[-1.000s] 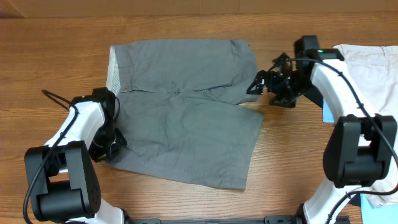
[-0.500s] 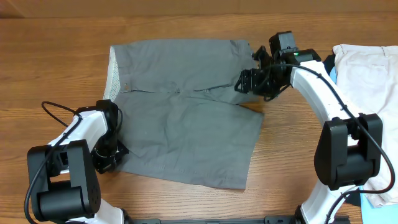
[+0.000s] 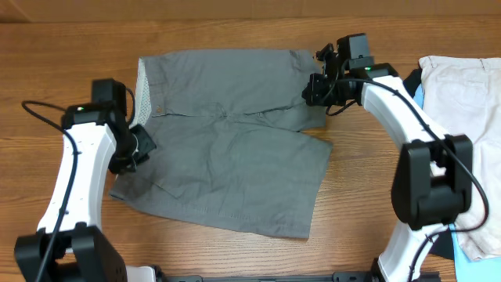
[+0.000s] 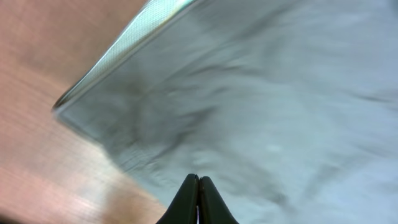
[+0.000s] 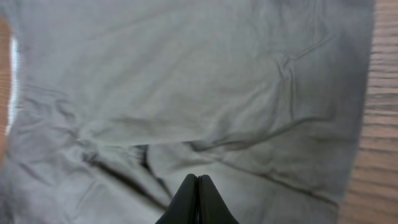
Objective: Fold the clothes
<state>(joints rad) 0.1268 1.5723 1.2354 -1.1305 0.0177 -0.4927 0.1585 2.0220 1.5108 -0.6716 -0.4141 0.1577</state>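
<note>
Mid-grey shorts [image 3: 235, 149] lie spread on the wooden table [image 3: 63, 47], white mesh lining [image 3: 142, 94] showing at the waist on the left. My left gripper [image 3: 138, 150] is shut above the shorts' left edge below the waist; in the left wrist view its closed tips [image 4: 198, 180] meet above blurred grey cloth [image 4: 261, 93], whose hem corner hangs over the wood. My right gripper [image 3: 313, 88] is shut above the right hem of the upper leg. In the right wrist view its tips [image 5: 198, 179] hover above creased grey cloth [image 5: 186, 74].
A beige garment [image 3: 470, 102] lies at the table's right edge behind the right arm, with a sliver of light-blue cloth [image 3: 417, 98] beside it. Bare wood surrounds the shorts on the far, left and near sides.
The right gripper moved left over the upper leg's hem and went from wide open to shut. The left arm swung up and away from the near corner, and the shorts' lower-left corner now flares leftward.
</note>
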